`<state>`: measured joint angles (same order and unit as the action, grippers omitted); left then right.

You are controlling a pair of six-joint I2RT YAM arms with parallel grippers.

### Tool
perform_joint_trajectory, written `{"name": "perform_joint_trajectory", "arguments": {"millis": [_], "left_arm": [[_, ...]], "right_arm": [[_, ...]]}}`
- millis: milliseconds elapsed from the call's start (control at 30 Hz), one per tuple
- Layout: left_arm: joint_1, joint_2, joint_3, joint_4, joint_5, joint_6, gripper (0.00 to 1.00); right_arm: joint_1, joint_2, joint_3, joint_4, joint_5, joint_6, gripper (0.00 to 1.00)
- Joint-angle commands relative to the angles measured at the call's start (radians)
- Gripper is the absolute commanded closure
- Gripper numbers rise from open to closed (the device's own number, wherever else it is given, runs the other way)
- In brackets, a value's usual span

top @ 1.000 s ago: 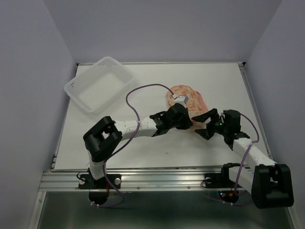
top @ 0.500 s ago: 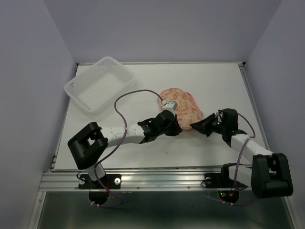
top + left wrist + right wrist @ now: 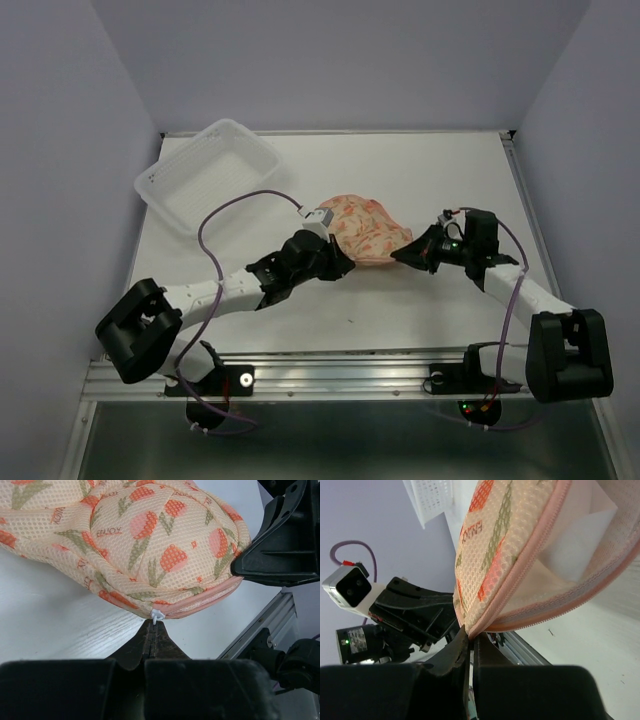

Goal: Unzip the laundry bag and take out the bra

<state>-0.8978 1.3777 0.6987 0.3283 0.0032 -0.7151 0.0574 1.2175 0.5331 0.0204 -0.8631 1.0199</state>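
**A:** Since you are looking down from above, where is the laundry bag (image 3: 366, 228) lying?

**B:** It is sitting mid-tabletop (image 3: 450, 170), stretching between the two hands. It is a padded, rounded pouch of fine honeycomb mesh. The fabric is cream-peach, printed with orange-pink tulip shapes and green stems, and a pink zip edging (image 3: 555, 612) is running round its rim.

**A:** What are the hands doing?

**B:** The left hand (image 3: 152, 629) is pinching closed on the small white zip pull (image 3: 157, 615) at the bag's near edge. The right hand (image 3: 470, 636) is clamping on the end of the pink edging at the opposite side, with its jaws pressing together on the fabric corner.

**A:** Is the bag opening?

**B:** In the right wrist view the two zip edges are parting, and pale, smooth lining (image 3: 560, 575) is showing in the gap. I cannot tell whether any of that white is the bra.

**A:** And around it?

**B:** A white perforated plastic basket (image 3: 208, 178), rectangular with rounded corners, is resting at the far left corner, well apart from the bag. A purple cable (image 3: 255, 194) is looping above the left arm (image 3: 230, 290), between basket and bag. From above, the left hand is covering the pouch's near-left edge.
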Motion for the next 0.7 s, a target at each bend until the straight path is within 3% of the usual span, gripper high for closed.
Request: {"name": "perform_joint_trajectory", "arguments": {"millis": [0,33,67,100,133,167,200,300,500,567,667], "left_arm": [[0.082,-0.026,-0.057,-0.094,-0.115,0.054,1.0],[0.082,-0.023,-0.054,-0.084,-0.106,0.054,1.0],[0.082,-0.022,-0.054,-0.084,-0.106,0.054,1.0],[0.082,-0.02,-0.053,-0.077,-0.092,0.052,1.0],[0.082,-0.017,-0.051,-0.074,-0.085,0.051,0.95],[0.082,-0.016,-0.053,-0.071,-0.075,0.048,0.81],[0.082,-0.017,-0.056,-0.072,-0.072,0.046,0.73],[0.082,-0.054,-0.097,-0.078,-0.077,0.029,0.5],[0.082,-0.18,-0.163,-0.152,-0.126,0.009,0.19],[0.082,-0.213,-0.157,-0.198,-0.159,0.006,0.11],[0.082,-0.25,-0.128,-0.248,-0.196,0.017,0.08]], "right_arm": [[-0.027,-0.009,0.06,-0.063,-0.013,-0.112,0.99],[-0.027,-0.007,0.07,-0.098,0.001,-0.145,0.85],[-0.027,-0.007,0.073,-0.099,0.007,-0.165,0.85],[-0.027,-0.006,0.077,-0.141,0.012,-0.191,0.64],[-0.027,-0.006,0.08,-0.166,0.022,-0.246,0.51],[-0.027,-0.009,0.084,-0.213,0.05,-0.271,0.43],[-0.027,-0.012,0.084,-0.233,0.062,-0.294,0.35],[-0.027,-0.036,0.076,-0.308,0.128,-0.372,0.23],[-0.027,-0.068,0.093,-0.401,0.292,-0.475,0.16],[-0.027,-0.062,0.103,-0.398,0.329,-0.491,0.16],[-0.027,-0.046,0.114,-0.364,0.361,-0.495,0.16]]}}
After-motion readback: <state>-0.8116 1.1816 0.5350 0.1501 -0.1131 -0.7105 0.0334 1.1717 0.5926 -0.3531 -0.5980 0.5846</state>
